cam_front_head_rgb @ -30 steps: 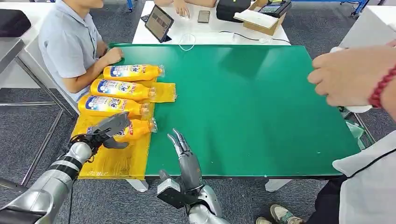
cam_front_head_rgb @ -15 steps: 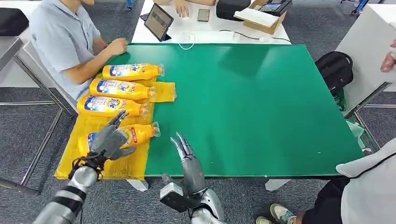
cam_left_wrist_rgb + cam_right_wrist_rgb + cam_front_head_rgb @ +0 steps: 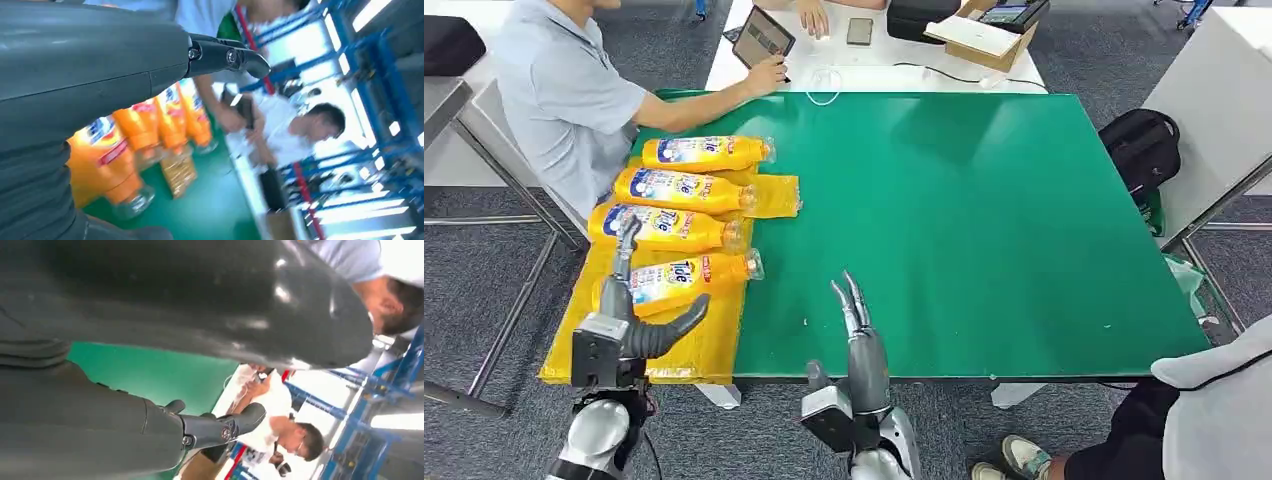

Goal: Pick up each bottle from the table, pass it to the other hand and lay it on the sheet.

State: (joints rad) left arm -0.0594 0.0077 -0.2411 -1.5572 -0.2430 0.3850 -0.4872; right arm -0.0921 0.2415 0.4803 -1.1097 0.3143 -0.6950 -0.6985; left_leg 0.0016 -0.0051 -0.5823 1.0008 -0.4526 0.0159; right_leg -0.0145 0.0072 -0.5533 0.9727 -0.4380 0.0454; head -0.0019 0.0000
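Observation:
Several orange detergent bottles lie side by side on the yellow sheet (image 3: 694, 345) at the left end of the green table (image 3: 974, 220). The nearest bottle (image 3: 686, 278) lies with its cap toward the table's middle; another bottle (image 3: 664, 227) is just beyond it. My left hand (image 3: 629, 320) hovers at the sheet's near edge, fingers spread, holding nothing, just short of the nearest bottle. In the left wrist view the bottles (image 3: 110, 160) show past my left hand (image 3: 100, 75). My right hand (image 3: 861, 345) stands at the table's front edge, fingers straight and empty.
A seated person (image 3: 564, 100) at the left reaches to a tablet (image 3: 764, 45) on the white table behind. A black backpack (image 3: 1139, 150) lies on the floor at the right. Another person (image 3: 1214, 410) stands at the lower right.
My left hand has come off the nearest bottle and drawn back to the sheet's near edge. My right hand shifted slightly right. The seated person's arm reached to the tablet; the hand at right is gone.

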